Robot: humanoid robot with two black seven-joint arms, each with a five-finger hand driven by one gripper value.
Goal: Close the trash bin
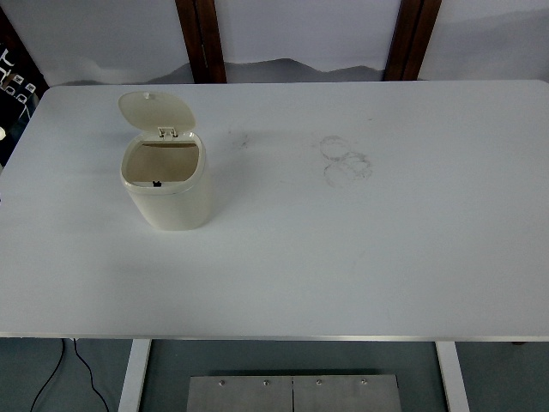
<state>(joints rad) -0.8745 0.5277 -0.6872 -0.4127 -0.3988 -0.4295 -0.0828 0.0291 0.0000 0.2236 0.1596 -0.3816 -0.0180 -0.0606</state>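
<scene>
Upper left of frame: light plastic bin (169, 190), lid (155, 111) upright; we'd press lid top. Hands can't be made out, state untellable.

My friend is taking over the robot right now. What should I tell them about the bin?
Hands: can't make out either robot hand, so can't tell their state.
Things: the small cream plastic trash bin stands upright on the left part of the white table. Its round hinged lid is flipped up behind the opening.
Done: nothing yet.
Left: reach in, push the lid down until it shuts.
</scene>
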